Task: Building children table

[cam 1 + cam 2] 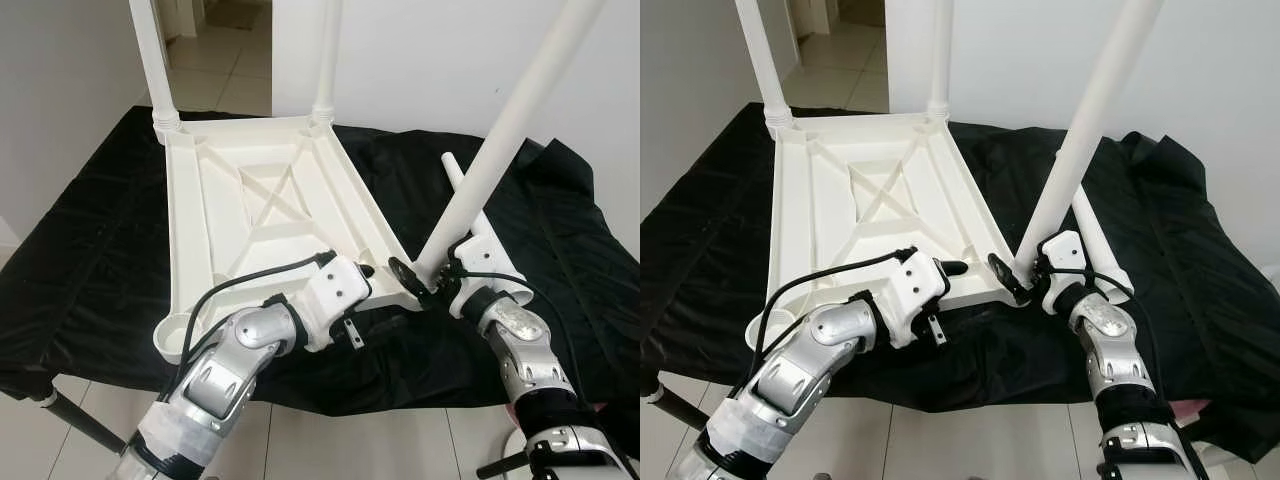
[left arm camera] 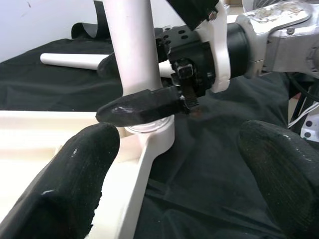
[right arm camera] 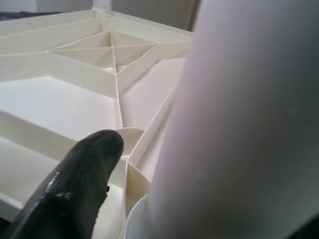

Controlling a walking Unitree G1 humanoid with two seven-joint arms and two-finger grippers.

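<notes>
Right hand (image 1: 425,282): open around the lower end of a white leg (image 1: 505,135), right at the near right corner of the tabletop; one black finger (image 2: 142,107) crosses the front of the leg, the other is behind it.
Left hand (image 1: 372,271): fingers spread wide, holding nothing, just left of that same corner and pointing at it; its fingertips (image 2: 75,169) frame the socket without touching the leg.
Worktop (image 1: 90,250): draped in a black cloth, crumpled into folds along the right side; its near edge runs just behind both arms, with tiled floor (image 1: 330,440) below.
Tabletop (image 1: 260,215): white plastic, lying upside down on the cloth, ribbed underside up with a crossed brace in the middle; it sits on the left half of the worktop, leaving open black cloth to its right.
Fitted legs: two stand upright in the far corners, far left leg (image 1: 152,60) and far right leg (image 1: 327,55).
Near right leg: leans up and to the right, its foot in or at the near right socket (image 2: 152,132); I cannot tell how deep it sits.
Near left socket (image 1: 170,335): an open round cup with no leg in it.
Loose leg (image 1: 470,205): lies flat on the cloth just behind the right hand.
</notes>
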